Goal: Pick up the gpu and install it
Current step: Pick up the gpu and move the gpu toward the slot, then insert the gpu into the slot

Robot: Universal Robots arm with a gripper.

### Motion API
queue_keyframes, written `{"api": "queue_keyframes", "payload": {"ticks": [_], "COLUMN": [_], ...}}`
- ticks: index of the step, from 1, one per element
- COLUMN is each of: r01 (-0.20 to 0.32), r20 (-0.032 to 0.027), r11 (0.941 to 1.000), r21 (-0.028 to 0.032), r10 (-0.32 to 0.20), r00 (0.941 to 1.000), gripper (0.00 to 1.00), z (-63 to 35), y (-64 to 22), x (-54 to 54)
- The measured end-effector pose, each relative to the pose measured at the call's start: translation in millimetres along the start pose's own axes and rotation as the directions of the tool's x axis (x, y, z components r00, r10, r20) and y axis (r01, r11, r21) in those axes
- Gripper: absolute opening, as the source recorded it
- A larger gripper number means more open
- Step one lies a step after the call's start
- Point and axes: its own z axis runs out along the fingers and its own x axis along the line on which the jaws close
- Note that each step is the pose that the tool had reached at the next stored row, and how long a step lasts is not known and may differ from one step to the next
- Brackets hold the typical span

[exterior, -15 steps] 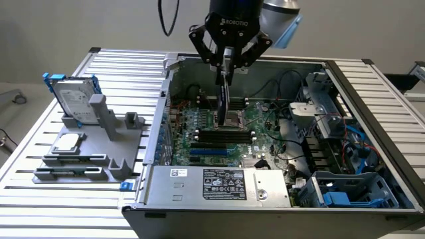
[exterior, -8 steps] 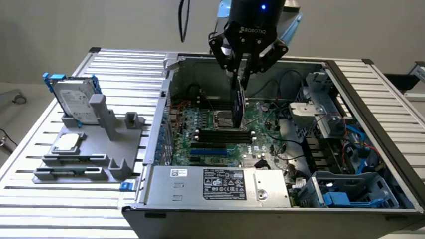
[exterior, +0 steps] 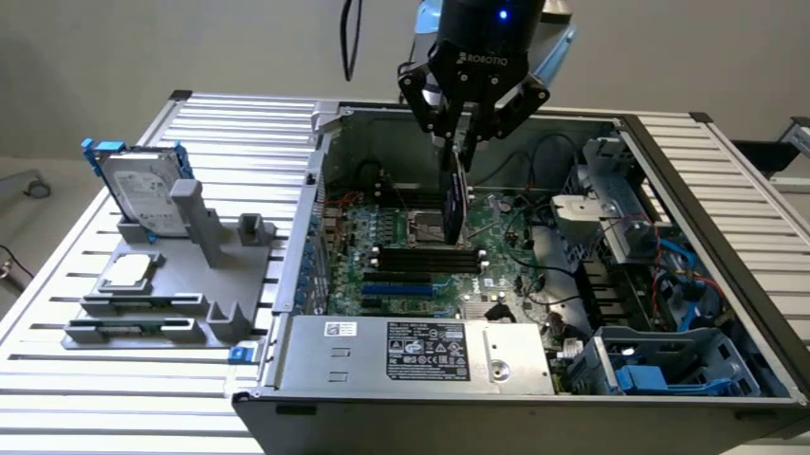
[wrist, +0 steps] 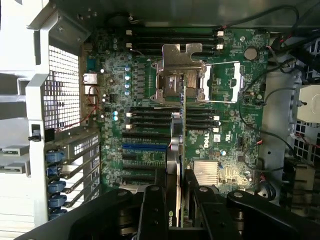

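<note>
A slatted metal table stands before a plain pale wall and carries an open computer case lying on its side, its motherboard facing up. Over the far part of the board hangs the gripper; the arm above it is cut off by the frame's upper edge. Its two fingers are pressed in on the top edge of the gpu, which hangs upright and edge-on, so neither face is readable. Whether its lower edge touches the board cannot be told.

In the wrist view the gripper clamps the gpu as a thin vertical strip above the memory slots, reaching toward the processor socket; the card hides what lies under it.

On the exterior view's left, close beside the case, a grey fixture holds a hard drive with blue rails and a small square chip.
</note>
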Motion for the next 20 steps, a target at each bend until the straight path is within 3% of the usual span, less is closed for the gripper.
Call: {"api": "queue_keyframes", "payload": {"ticks": [15, 16, 17, 20], "r01": [0.000, 0.000, 0.000, 0.038], "r20": [0.0000, 0.0009, 0.0070, 0.0107], "r11": [1.0000, 1.0000, 1.0000, 0.9992], "r21": [0.0000, -0.0011, -0.0035, -0.0080], "r10": [0.000, 0.000, 0.000, -0.038], "r00": [1.0000, 1.0000, 1.0000, 0.9992], "gripper": [0.26, 0.26, 0.26, 0.26], "z": [0.0, 0.3, 1.2, 4.5], "y": [0.0, 0.0, 0.3, 0.5], "x": [0.0, 0.3, 3.4, 4.9]}}
